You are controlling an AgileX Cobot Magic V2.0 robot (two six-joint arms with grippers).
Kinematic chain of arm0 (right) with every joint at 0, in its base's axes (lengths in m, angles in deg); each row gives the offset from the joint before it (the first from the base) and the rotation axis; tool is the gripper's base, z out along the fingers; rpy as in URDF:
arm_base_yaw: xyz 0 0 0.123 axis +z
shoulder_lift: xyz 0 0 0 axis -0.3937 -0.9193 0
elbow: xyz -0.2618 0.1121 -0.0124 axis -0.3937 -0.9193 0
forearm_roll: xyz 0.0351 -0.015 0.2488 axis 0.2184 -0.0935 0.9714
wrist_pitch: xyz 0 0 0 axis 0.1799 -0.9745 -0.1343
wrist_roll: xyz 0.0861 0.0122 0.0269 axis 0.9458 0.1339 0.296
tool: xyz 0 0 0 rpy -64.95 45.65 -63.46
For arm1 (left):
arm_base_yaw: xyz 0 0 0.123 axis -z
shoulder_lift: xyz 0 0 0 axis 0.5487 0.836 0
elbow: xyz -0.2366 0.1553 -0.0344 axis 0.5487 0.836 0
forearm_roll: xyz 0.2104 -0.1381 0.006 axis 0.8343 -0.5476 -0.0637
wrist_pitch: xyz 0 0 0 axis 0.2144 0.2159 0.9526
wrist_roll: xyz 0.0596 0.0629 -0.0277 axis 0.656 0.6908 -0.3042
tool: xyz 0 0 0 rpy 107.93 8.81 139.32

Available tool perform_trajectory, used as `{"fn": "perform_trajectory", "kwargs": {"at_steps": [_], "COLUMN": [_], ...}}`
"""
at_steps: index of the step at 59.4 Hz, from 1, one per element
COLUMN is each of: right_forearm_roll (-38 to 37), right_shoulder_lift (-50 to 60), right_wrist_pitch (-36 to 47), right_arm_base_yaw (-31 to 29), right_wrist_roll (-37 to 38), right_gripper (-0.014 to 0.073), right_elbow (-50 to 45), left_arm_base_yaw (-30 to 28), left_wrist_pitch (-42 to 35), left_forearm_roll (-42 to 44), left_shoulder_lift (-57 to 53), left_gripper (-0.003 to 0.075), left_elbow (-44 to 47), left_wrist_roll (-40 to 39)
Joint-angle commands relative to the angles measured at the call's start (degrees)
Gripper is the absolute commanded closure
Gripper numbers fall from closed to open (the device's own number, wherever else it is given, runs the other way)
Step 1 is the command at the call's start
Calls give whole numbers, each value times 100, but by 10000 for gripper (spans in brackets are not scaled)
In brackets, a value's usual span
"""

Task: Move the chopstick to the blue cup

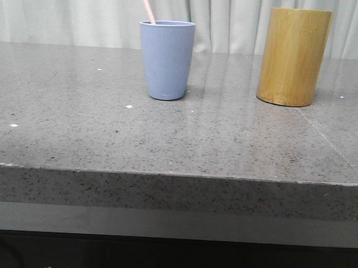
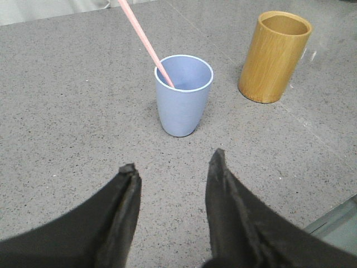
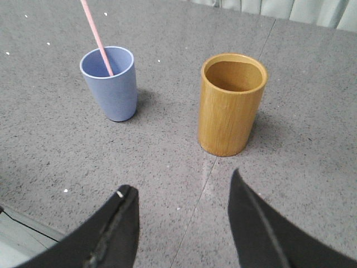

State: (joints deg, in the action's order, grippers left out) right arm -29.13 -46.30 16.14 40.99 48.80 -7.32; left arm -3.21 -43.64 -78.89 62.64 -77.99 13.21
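Observation:
The blue cup (image 1: 166, 59) stands upright on the grey stone table, left of centre. A pale pink chopstick (image 1: 147, 6) leans out of it toward the left; its lower part is inside the cup. The cup (image 2: 183, 94) and the chopstick (image 2: 144, 39) show in the left wrist view, and the cup (image 3: 110, 82) and chopstick (image 3: 97, 36) in the right wrist view. My left gripper (image 2: 174, 162) is open and empty, back from the cup. My right gripper (image 3: 183, 184) is open and empty, back from the bamboo holder. Neither gripper shows in the front view.
A taller tan bamboo cylinder holder (image 1: 293, 57) stands upright to the right of the blue cup, its inside looking empty in the right wrist view (image 3: 230, 104). The table's front edge (image 1: 177, 175) runs across the near side. A curtain hangs behind.

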Motion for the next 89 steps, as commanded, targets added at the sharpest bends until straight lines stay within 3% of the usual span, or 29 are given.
{"fn": "perform_trajectory", "kwargs": {"at_steps": [1, 17, 33, 37, 71, 76, 89], "right_forearm_roll": [50, -163, -175, -175, -175, -175, -175], "right_shoulder_lift": [355, 1059, 1060, 1060, 1060, 1060, 1060], "right_wrist_pitch": [510, 510, 509, 486, 380, 380, 380], "right_arm_base_yaw": [-33, -33, -33, -33, -33, -33, -33], "right_wrist_roll": [-17, -17, -17, -17, -17, -17, -17], "right_gripper": [202, 227, 593, 669, 662, 662, 662], "right_elbow": [-144, -770, -948, -953, -953, -953, -953], "left_arm_base_yaw": [-9, -9, -9, -9, -9, -181, -1284], "left_wrist_pitch": [-376, -376, -376, -376, -533, -901, -2112], "left_forearm_roll": [-22, -22, -22, -22, -22, 65, 187], "left_shoulder_lift": [-21, -21, -21, -21, -119, -459, -2023], "left_gripper": [440, 472, 738, 739, 739, 739, 739], "left_elbow": [-161, -161, -161, -161, -15, 376, 2163], "left_wrist_roll": [-38, -38, -38, -38, -38, 42, 42]}}
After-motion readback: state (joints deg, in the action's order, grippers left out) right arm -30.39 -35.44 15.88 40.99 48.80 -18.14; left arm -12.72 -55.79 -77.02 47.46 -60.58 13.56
